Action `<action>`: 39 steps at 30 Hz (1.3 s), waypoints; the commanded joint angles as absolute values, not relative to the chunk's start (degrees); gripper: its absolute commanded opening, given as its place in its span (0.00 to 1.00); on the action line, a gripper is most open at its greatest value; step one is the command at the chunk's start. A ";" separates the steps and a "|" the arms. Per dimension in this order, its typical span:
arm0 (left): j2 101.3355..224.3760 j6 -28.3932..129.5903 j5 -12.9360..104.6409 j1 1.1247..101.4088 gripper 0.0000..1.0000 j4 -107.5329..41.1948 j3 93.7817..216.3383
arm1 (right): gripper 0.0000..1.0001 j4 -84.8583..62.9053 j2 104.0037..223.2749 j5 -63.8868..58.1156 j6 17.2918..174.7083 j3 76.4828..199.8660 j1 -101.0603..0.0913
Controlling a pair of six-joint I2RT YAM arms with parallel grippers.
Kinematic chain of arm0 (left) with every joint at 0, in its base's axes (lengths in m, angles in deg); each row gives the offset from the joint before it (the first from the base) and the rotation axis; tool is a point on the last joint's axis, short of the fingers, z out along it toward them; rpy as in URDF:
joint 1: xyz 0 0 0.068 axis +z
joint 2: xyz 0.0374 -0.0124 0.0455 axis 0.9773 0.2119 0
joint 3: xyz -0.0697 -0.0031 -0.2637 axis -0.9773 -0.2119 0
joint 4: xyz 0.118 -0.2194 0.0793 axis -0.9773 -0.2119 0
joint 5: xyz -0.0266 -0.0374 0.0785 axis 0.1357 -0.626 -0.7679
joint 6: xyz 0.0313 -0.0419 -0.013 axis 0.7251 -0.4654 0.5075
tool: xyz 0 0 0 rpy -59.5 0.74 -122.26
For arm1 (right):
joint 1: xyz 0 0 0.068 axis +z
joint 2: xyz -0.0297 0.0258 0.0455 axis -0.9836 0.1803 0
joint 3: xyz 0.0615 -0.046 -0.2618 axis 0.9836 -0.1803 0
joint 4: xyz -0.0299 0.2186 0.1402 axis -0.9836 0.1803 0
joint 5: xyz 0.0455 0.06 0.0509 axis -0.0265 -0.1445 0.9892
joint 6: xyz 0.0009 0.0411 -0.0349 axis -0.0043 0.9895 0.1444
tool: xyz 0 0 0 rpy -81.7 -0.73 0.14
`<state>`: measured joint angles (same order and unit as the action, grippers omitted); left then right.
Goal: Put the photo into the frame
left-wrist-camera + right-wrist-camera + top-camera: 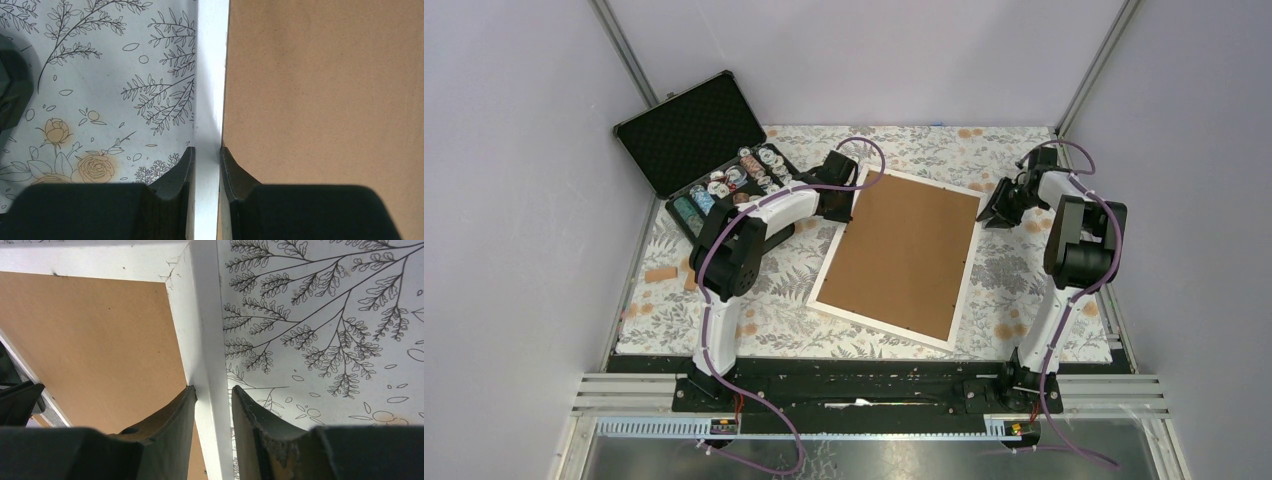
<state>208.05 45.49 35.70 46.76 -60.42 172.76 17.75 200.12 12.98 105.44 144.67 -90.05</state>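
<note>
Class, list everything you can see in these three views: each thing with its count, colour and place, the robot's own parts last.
frame: one, white, face down mid-table, slightly turned
backing board: one, brown, inside the frame
case: one, black, open, far left corner
chips: many, mixed colours, in the case
tan pieces: a few, tan, on the cloth's left side
cloth: one, white floral, under everything
left arm, right arm: two, white and black, near edge
left pincer: one, black, shut on the frame's left rail
right pincer: one, black, astride the right rail near a corner; grip unclear
</note>
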 commanded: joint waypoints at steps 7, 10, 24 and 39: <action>210.99 47.95 33.75 46.00 0.00 -60.77 171.81 | 0.40 18.16 204.74 11.28 103.53 149.70 -88.09; 210.70 48.16 34.07 45.78 0.00 -60.37 171.51 | 0.40 18.17 205.71 13.06 102.22 150.18 -87.09; 210.54 49.30 33.86 45.26 0.00 -59.93 171.35 | 0.46 19.09 208.53 9.97 96.74 154.66 -82.16; 210.69 50.13 33.73 44.98 0.00 -59.75 171.31 | 0.53 25.94 215.73 4.65 89.53 165.73 -76.81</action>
